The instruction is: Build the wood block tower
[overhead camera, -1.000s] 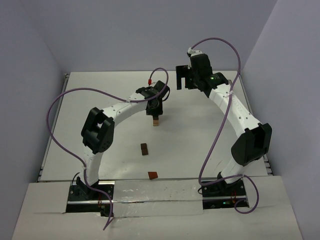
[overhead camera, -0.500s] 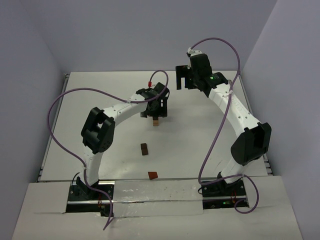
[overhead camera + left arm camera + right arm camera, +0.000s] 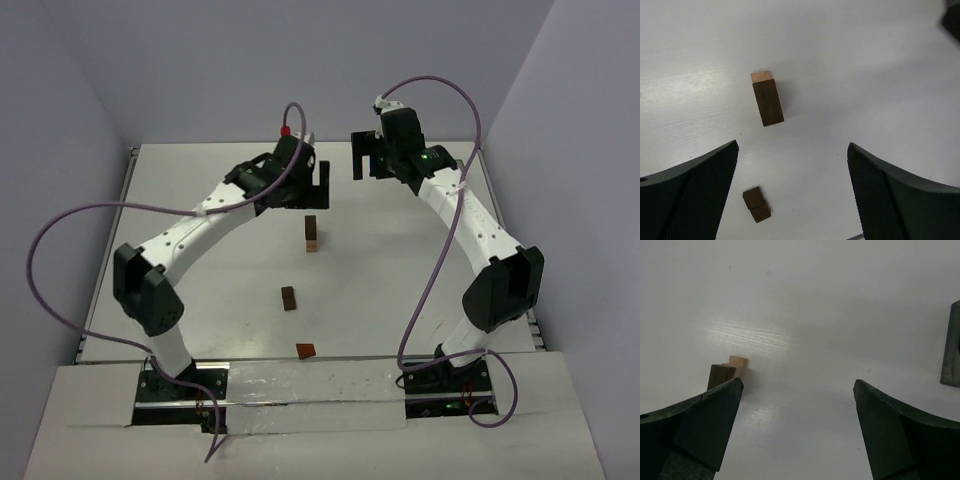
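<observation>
We see the wood block tower, dark brown on a light tan base, standing upright near the middle of the tabletop, touched by neither arm. The left claw hangs over it, spread and empty, and the right claw is likewise spread and empty at the far side. A dark brown block and a reddish-brown block lie apart, nearer the bases.
</observation>
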Motion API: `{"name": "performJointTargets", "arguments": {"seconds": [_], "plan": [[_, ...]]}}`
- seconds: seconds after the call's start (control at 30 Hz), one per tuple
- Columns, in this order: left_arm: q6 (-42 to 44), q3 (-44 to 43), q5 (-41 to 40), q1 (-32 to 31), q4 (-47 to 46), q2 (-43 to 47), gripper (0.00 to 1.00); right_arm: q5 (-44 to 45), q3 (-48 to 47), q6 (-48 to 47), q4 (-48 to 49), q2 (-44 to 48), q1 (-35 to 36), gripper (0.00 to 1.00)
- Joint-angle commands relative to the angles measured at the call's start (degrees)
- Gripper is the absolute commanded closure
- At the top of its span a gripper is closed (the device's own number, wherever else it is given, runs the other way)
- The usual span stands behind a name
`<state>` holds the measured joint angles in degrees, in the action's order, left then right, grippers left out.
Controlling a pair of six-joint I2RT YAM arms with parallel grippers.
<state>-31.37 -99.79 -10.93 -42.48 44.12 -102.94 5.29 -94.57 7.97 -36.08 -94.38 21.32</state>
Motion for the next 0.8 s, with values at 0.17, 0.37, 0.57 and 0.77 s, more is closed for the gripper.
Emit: {"name": "performJointTargets", "arguments": {"seconds": [0.17,0.37,0.57,0.77], "plan": [[12.11,15.35,21.22,17.65,-13.18,24.27,0.08,-29.02,8.90,-17.16,1.89,12.98,-0.23,0.00],[19.95,22.06,38.86,31.57,-11.72,33.96,0.01,-42.82,6.42,-42.49,-13.89,12.13,7.09,0.00],[19.35,25.88,60.94,42.62,-12.38,37.14,0.01,-39.01,10.50,-53.47,-12.77,9.94,17.85,0.00],[18.29,27.80,59.25,46.23,-13.45,38.86,0.01,-39.25,10.24,-51.86,-7.54,0.27,23.03,0.00]]}}
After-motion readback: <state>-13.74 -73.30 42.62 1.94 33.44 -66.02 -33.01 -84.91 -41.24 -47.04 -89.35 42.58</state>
